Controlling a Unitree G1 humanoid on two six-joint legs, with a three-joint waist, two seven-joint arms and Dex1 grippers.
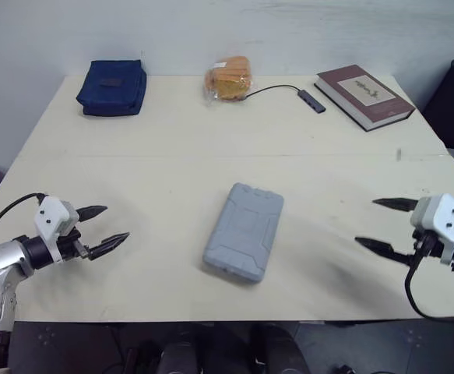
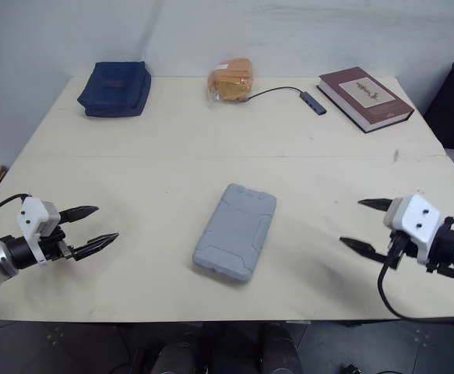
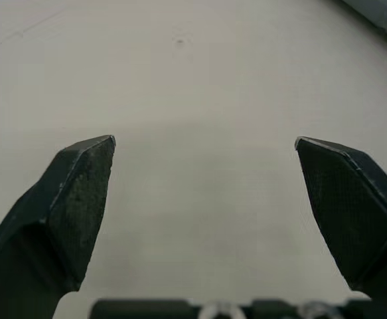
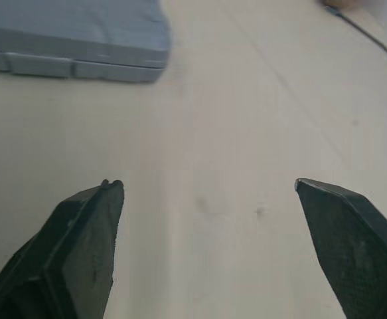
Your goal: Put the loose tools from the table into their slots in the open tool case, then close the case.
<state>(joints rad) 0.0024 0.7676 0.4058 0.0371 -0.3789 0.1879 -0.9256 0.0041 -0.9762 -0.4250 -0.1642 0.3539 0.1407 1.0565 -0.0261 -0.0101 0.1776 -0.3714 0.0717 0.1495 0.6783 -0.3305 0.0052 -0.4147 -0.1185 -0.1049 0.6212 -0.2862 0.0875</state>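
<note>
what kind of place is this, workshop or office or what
Probably an office or lab room, not a workshop: a light table by a white wall, with a hardback book, a USB hub on its cable and a navy pouch along the far edge. A closed grey tool case lies mid-table.

left claw [image 1: 117, 222], right claw [image 1: 365, 221]: black points, white housings [image 1: 53, 216], black cables [image 1: 408, 285].

You are looking at a matt grey plastic case [image 1: 244, 231], a smooth matt table [image 1: 172, 156], a navy cloth pouch [image 1: 112, 87] and a glossy clear-film bag [image 1: 228, 78].
</note>
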